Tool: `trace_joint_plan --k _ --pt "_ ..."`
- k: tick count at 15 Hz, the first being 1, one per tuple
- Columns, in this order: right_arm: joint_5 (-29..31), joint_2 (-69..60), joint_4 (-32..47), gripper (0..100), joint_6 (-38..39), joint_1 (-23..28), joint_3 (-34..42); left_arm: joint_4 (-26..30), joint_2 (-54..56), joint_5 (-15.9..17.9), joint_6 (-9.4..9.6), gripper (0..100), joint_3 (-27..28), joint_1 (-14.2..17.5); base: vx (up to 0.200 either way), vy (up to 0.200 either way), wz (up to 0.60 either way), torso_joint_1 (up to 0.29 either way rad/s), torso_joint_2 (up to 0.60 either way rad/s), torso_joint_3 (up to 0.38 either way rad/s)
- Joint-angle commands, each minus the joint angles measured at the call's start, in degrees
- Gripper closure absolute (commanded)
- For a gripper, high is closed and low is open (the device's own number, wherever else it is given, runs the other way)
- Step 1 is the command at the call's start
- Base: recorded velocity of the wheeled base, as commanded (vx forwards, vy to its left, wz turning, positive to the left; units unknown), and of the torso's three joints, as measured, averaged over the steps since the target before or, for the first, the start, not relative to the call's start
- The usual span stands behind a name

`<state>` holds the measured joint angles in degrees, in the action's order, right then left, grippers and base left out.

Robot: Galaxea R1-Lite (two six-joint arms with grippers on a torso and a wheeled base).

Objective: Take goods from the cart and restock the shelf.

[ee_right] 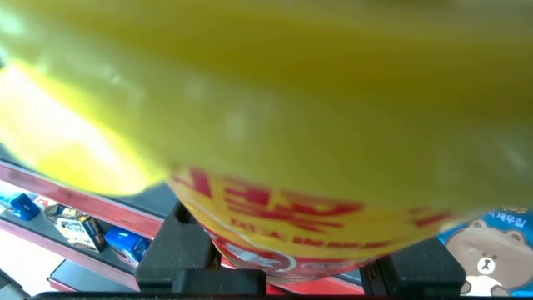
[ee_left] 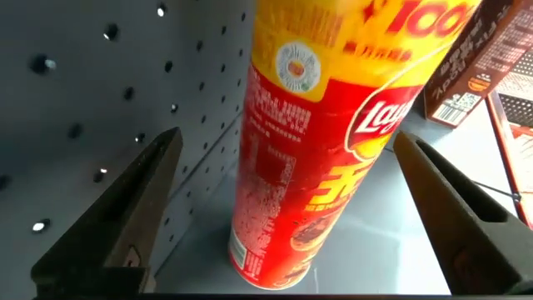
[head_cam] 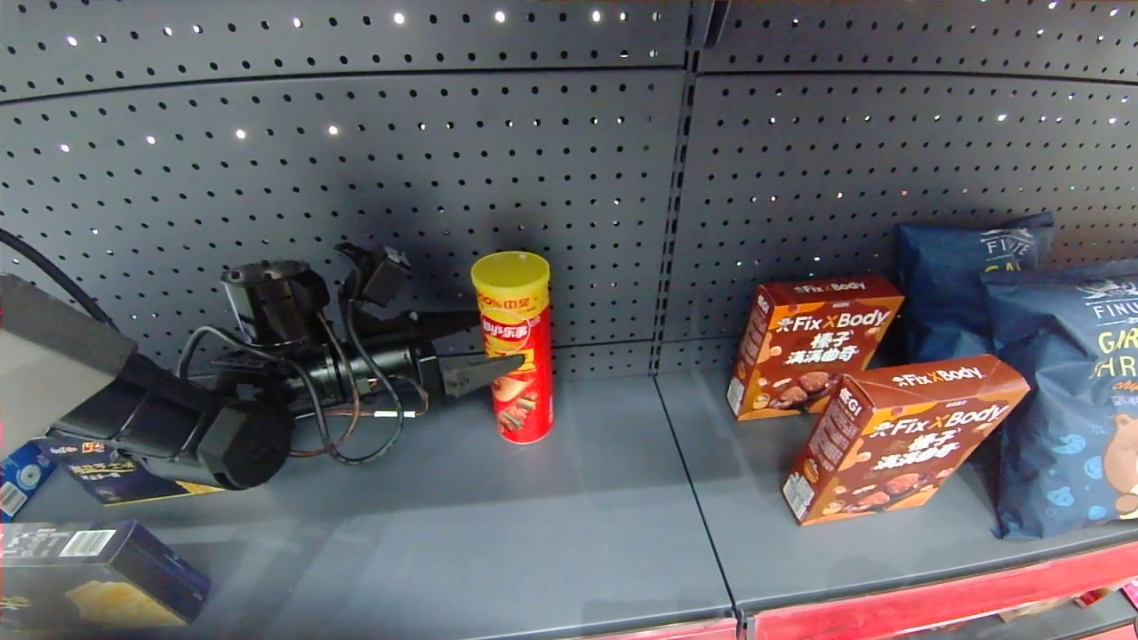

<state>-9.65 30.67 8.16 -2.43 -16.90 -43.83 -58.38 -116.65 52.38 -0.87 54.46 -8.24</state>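
The red cylindrical cardboard crisp can with a yellow lid (head_cam: 520, 356) is being stood upright on the grey metal shelf (head_cam: 578, 507), close to the perforated back panel (head_cam: 356, 160), seemingly so that it is being displayed as stock. The left tool (head_cam: 498, 340) is being held level and wide open, with one finger on either side of the can. A second can of the same kind (ee_right: 275, 125) is being gripped by the right tool (ee_right: 279, 260), probably for shelving next.

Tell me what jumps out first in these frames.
The red chip can with a yellow lid stands upright mid-way along the shelf, near the pegboard, with the left gripper open on either side of it. To its right sit two brown snack boxes. The right gripper holds a second can.
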Motion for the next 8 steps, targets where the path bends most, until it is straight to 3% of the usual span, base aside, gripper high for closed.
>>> trace_joint_plan --k 1,8 --pt "-0.1 0.3 0.0 100 0.0 -0.1 0.1 0.0 -0.9 -0.1 -0.01 0 0.3 -0.2 0.000 0.000 0.00 0.000 0.00 0.000" --pt "-0.2 0.3 0.0 100 0.0 -0.1 0.2 0.6 -3.9 -0.5 -0.10 0 3.1 -2.6 0.000 0.000 0.00 0.000 0.00 0.000"
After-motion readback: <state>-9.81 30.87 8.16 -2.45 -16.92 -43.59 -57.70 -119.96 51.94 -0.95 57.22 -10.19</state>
